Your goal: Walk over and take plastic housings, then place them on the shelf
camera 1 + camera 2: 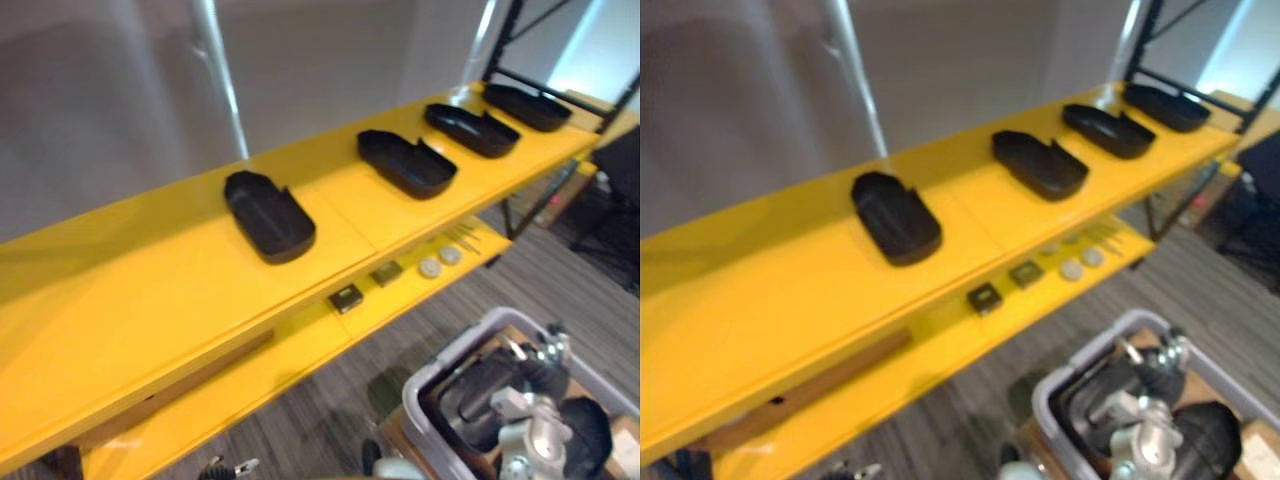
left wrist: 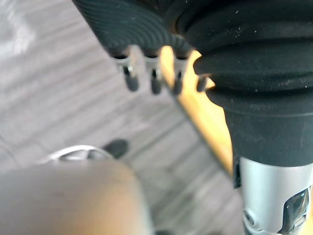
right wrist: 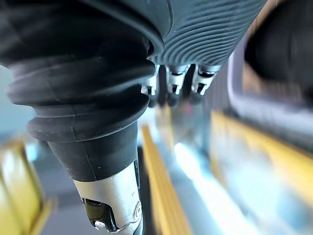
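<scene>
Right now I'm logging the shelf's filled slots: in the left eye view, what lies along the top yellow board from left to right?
Along the top yellow board: nearest black housing → second black housing → third black housing → farthest black housing.

Workshop, yellow shelf (image 1: 150,300) w/ row of black plastic housings (image 1: 268,215), grey parts bin (image 1: 418,410), metal rack (image 1: 505,40)

We are seeing black ribbed covers (image 2: 254,63) sheathing the left hand (image 2: 122,24) and right hand (image 3: 210,29), silver dark-tipped fingers (image 2: 155,81) lining the left, silver-grey tubes (image 3: 110,196) emerging beyond both wrists
</scene>
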Motion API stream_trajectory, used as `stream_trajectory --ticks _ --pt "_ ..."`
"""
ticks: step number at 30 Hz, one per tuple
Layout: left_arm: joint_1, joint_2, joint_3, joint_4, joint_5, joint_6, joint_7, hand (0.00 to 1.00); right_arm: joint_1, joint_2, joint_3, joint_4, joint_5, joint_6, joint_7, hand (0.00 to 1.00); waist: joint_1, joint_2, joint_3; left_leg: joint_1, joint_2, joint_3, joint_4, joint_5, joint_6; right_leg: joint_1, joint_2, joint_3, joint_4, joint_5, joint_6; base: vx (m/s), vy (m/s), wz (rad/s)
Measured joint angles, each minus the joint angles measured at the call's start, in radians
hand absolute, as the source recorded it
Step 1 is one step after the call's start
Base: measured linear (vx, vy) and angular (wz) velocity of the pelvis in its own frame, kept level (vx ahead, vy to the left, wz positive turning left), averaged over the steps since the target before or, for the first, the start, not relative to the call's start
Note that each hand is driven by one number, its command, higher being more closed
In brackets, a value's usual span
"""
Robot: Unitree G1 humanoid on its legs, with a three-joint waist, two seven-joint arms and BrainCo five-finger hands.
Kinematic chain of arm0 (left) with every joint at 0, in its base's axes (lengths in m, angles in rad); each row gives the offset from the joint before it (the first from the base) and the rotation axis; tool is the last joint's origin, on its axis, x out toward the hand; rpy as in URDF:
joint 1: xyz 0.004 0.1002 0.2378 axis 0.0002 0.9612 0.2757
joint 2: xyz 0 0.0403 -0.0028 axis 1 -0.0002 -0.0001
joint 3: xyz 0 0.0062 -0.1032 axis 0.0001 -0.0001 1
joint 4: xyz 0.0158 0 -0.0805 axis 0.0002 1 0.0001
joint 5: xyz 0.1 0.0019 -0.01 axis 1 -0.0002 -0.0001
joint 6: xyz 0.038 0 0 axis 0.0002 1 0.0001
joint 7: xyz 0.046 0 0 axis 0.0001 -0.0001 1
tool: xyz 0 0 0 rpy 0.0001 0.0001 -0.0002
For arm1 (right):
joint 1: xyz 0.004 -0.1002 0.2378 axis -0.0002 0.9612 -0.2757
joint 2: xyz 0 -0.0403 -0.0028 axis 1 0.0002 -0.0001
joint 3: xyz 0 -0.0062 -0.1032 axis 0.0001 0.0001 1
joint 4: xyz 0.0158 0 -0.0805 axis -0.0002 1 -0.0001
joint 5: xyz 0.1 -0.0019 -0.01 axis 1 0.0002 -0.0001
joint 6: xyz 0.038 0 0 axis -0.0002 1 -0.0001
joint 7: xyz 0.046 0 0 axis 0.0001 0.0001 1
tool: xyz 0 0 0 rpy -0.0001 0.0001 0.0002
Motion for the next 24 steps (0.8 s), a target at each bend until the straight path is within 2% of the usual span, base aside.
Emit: stream_trajectory --ticks 4,6,7,9,10,11,13,15,18,19,20,22,24 --pt "-0.008 0.008 -0.071 0.010 0.062 0.017 -0.015 0.00 0.088 0.031 -0.011 0.000 0.000 -0.009 -0.015 0.00 -0.043 0.010 -0.003 0.034 0.008 0.072 0.003 -0.021 -0.014 0.002 0.023 0.059 -0.005 0.003 -0.002 0.02 -0.013 -0.51" --pt "-0.011 0.007 -0.075 0.010 0.038 0.016 -0.013 0.00 0.105 0.043 -0.009 0.000 0.000 -0.015 -0.011 0.00 -0.053 0.011 -0.003 0.033 0.015 0.088 0.035 -0.043 -0.016 0.001 0.027 0.079 -0.004 0.003 -0.001 0.01 -0.006 -0.40" --pt "-0.011 0.010 -0.092 0.010 -0.024 0.015 -0.008 0.00 0.110 0.051 -0.003 0.000 0.000 -0.019 -0.001 0.00 -0.053 0.013 0.000 0.024 0.031 0.092 0.112 -0.082 -0.016 0.001 0.032 0.105 0.002 0.003 -0.001 0.03 -0.004 -0.47" --pt "-0.009 0.015 -0.090 0.009 -0.076 0.011 0.007 0.00 0.111 0.051 0.023 0.005 -0.001 -0.029 0.035 0.00 -0.048 0.010 0.003 -0.011 0.042 0.037 0.228 -0.117 0.020 -0.009 0.035 0.147 0.019 0.001 0.000 0.02 -0.013 -0.59" --pt "-0.009 0.016 -0.088 0.009 -0.100 0.002 0.023 0.00 0.102 0.048 0.044 0.006 -0.003 -0.040 0.058 0.00 -0.038 0.008 0.006 -0.045 0.045 -0.026 0.302 -0.132 0.042 -0.023 0.035 0.179 0.034 0.000 0.002 -0.03 -0.006 -0.98" --pt "-0.004 0.013 -0.085 0.009 -0.137 -0.015 0.042 0.00 0.074 0.035 0.077 0.006 -0.004 -0.058 0.098 0.00 -0.021 0.017 0.010 -0.094 0.045 -0.145 0.395 -0.166 0.064 -0.048 0.042 0.225 0.046 -0.002 0.007 -0.03 0.015 -1.03" --pt "0.008 -0.004 -0.068 0.009 -0.154 -0.031 0.059 0.00 0.040 0.012 0.104 0.010 -0.004 -0.064 0.129 0.00 -0.009 0.048 0.013 -0.106 0.036 -0.246 0.420 -0.201 0.058 -0.067 0.059 0.268 0.046 0.004 0.015 -0.03 0.094 -0.80" --pt "0.012 -0.004 -0.061 0.010 -0.153 -0.049 0.069 0.00 0.005 0.008 0.119 0.016 -0.002 -0.064 0.144 0.00 -0.001 0.046 0.015 -0.109 0.026 -0.255 0.410 -0.215 0.055 -0.084 0.054 0.282 0.047 0.014 0.026 -0.06 0.109 -0.29" --pt "0.014 -0.004 -0.046 0.009 -0.153 -0.068 0.072 0.00 -0.048 0.001 0.134 0.016 -0.002 -0.064 0.164 0.00 0.002 0.044 0.017 -0.126 0.016 -0.280 0.360 -0.282 0.042 -0.124 0.054 0.276 0.044 0.034 0.045 -0.11 0.106 0.09" --pt "0.016 0.001 -0.026 0.008 -0.154 -0.076 0.072 0.00 -0.073 0.002 0.157 0.024 -0.003 -0.061 0.166 0.00 0.010 0.020 0.032 -0.129 0.002 -0.280 0.360 -0.284 0.043 -0.126 0.044 0.279 0.045 0.042 0.049 -0.17 0.112 0.07" --pt "0.018 0.002 -0.018 0.010 -0.154 -0.081 0.072 0.00 -0.078 0.001 0.170 0.024 -0.003 -0.060 0.168 0.00 0.016 0.010 0.038 -0.134 -0.004 -0.282 0.368 -0.286 0.047 -0.127 0.036 0.279 0.045 0.045 0.053 -0.16 0.091 0.04" --pt "0.048 0.006 -0.010 0.011 -0.153 -0.095 0.071 0.00 -0.079 0.001 0.196 0.024 -0.004 -0.048 0.180 0.00 0.036 -0.005 0.030 -0.165 -0.025 -0.299 0.393 -0.294 0.060 -0.140 0.014 0.276 0.048 0.048 0.058 -0.09 0.094 0.19" --pt "0.055 -0.002 0.003 0.010 -0.145 -0.110 0.070 0.00 -0.081 0.001 0.207 0.029 -0.003 -0.038 0.178 0.00 0.039 -0.005 0.030 -0.180 -0.038 -0.317 0.421 -0.304 0.073 -0.142 0.004 0.259 0.068 0.038 0.059 -0.02 0.094 0.29"
